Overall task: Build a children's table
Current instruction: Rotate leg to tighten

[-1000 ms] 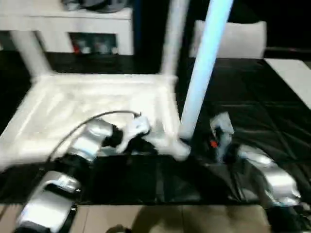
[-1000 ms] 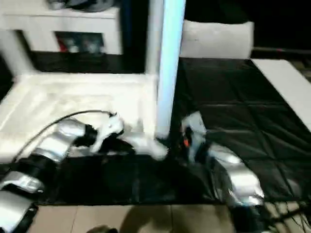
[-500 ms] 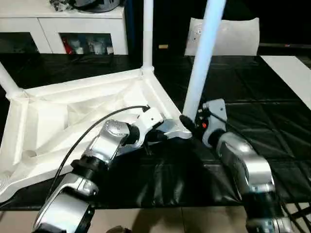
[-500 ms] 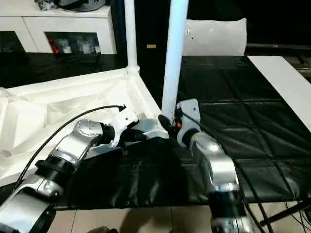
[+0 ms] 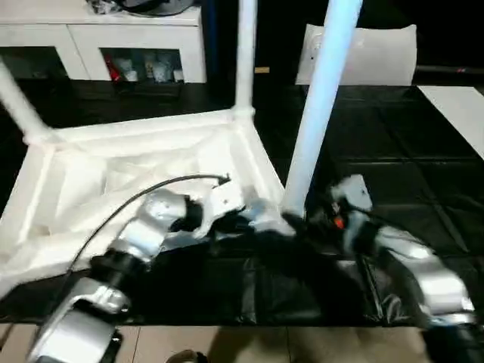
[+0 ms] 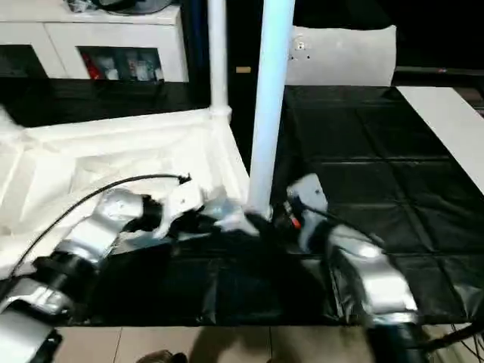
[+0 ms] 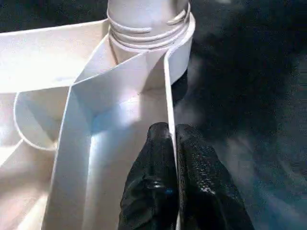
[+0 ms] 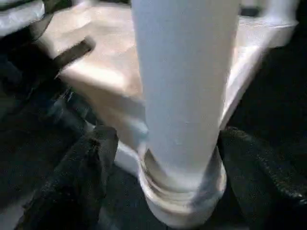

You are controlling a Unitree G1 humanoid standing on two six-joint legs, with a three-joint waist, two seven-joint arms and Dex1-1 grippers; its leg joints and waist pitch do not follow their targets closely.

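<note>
One white plastic ribbed tabletop (image 5: pixel 136 162) lay upturned. Three white tapered tube legs (image 5: pixel 321 98) stood in the tabletop's corner sockets.

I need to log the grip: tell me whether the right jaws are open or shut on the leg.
Open. In the right wrist view the fingers stand apart either side of the leg, gaps showing.

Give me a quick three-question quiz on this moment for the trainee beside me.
1. True or false: the left gripper is pinching the tabletop rim.
2. The right gripper's fingers stand: A) clamped tight on the near leg, B) spread either side of it, C) on the cabinet.
3. How many legs stand upright in corner sockets?

Key: 1 true. 2 B. 3 three: the near leg, the far right corner leg, and the far left corner leg.
</note>
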